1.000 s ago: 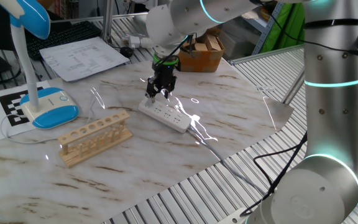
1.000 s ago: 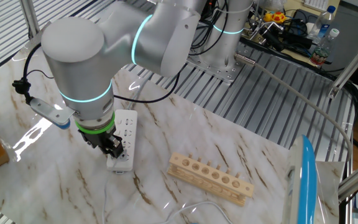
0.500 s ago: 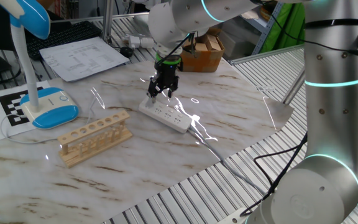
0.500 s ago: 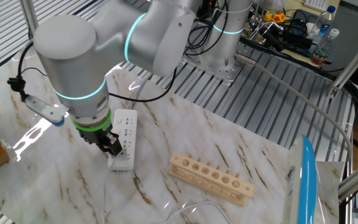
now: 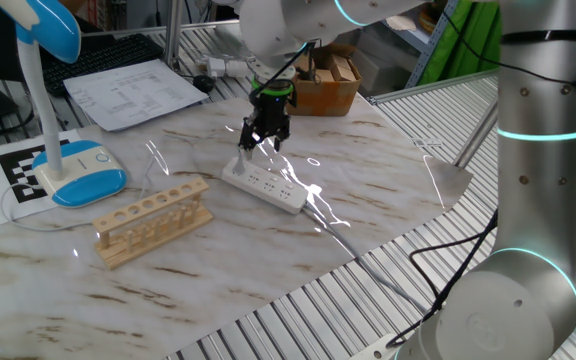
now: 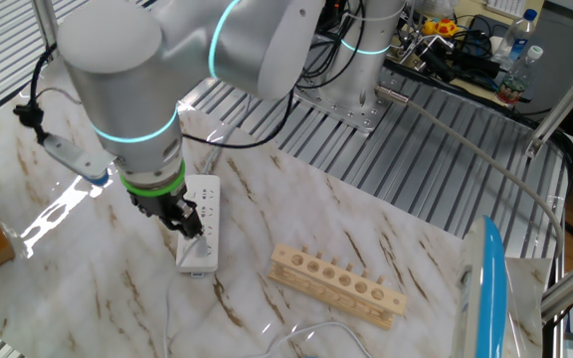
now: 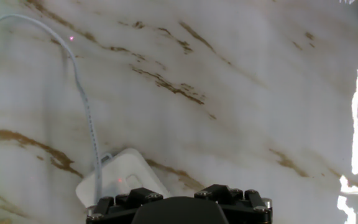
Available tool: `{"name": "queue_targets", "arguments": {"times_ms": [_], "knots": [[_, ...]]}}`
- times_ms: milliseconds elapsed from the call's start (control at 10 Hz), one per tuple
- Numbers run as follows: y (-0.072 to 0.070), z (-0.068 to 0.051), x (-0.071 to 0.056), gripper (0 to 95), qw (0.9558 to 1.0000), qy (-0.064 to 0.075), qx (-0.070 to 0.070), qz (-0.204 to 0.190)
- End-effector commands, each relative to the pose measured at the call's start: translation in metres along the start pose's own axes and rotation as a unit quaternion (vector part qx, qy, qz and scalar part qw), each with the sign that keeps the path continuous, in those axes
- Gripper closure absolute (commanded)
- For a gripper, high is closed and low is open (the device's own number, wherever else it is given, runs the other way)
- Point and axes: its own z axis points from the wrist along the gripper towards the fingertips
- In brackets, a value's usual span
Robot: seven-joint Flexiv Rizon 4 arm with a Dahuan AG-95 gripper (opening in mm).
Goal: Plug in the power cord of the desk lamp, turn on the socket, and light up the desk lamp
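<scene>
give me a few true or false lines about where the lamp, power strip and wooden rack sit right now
1. The tool hangs over one end of the power strip. True.
2. The desk lamp stands on top of the power strip. False: it stands apart, on the marble table, beyond the wooden rack.
3. The wooden rack lies between the lamp and the power strip. True.
4. The tool grips the wooden rack. False: it is well away from the rack and holds nothing.
5. The wooden rack's holes are filled with tubes. False: they look empty.
</scene>
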Motion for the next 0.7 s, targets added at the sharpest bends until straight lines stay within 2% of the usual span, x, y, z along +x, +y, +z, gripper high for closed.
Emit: {"name": "queue_targets", "arguments": {"times_ms": [100,300,400,600,700], "knots": [[0.005,-0.012,0.006,19.0,0.9999,0.007,-0.005,0.006],[0.011,-0.019,0.018,19.0,0.9997,0.012,-0.008,0.021],[0.018,-0.026,0.026,38.0,0.9992,0.015,-0.007,0.037],[0.031,-0.034,0.044,38.0,0.9976,0.017,0.003,0.067],[0.035,-0.037,0.052,38.0,0.9968,0.019,0.001,0.078]]}}
